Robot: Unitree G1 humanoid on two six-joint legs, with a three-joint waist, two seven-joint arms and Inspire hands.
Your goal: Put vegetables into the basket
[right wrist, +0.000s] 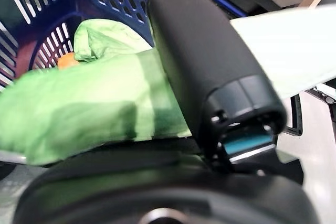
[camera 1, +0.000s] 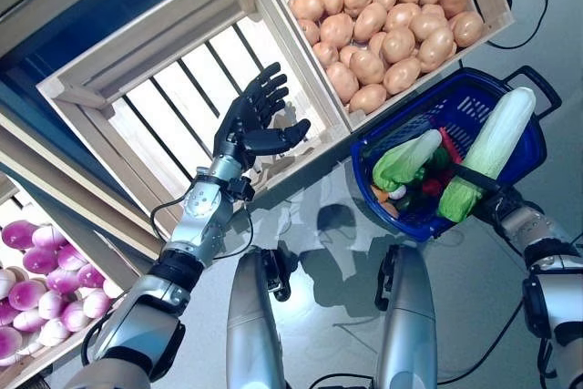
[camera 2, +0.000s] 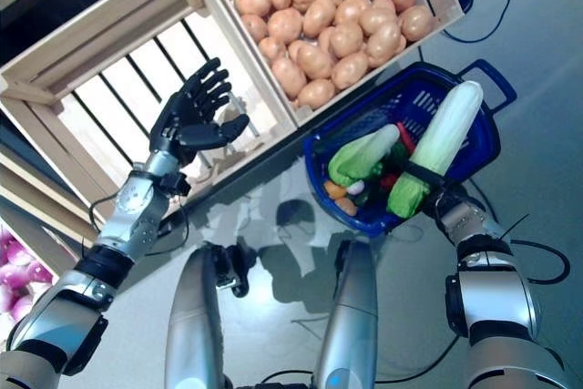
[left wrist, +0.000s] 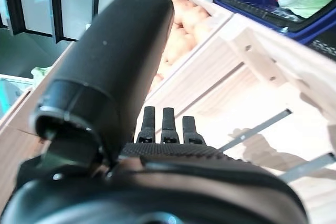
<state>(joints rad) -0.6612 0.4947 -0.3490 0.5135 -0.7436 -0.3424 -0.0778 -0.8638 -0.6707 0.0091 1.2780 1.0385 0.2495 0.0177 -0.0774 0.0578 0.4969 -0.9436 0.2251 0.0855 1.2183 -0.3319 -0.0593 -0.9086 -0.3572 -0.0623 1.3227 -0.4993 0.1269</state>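
A blue plastic basket (camera 1: 453, 102) stands on the floor below the crates, holding a green-and-white cabbage (camera 1: 405, 159) with red and orange vegetables under it. My right hand (camera 1: 499, 205) is shut on a second long cabbage (camera 1: 492, 148), which lies slanted across the basket with its white end over the far rim. In the right wrist view the thumb (right wrist: 210, 66) wraps over that cabbage's green leaves (right wrist: 79, 114). Above an empty wooden crate (camera 1: 164, 111), my left hand (camera 1: 250, 125) is open with spread fingers (left wrist: 163, 124) and holds nothing.
A wooden crate of potatoes (camera 1: 383, 15) sits directly behind the basket, to the right of the empty crate. A lower shelf at the left holds purple round vegetables (camera 1: 27, 289). Grey floor lies in front of the basket.
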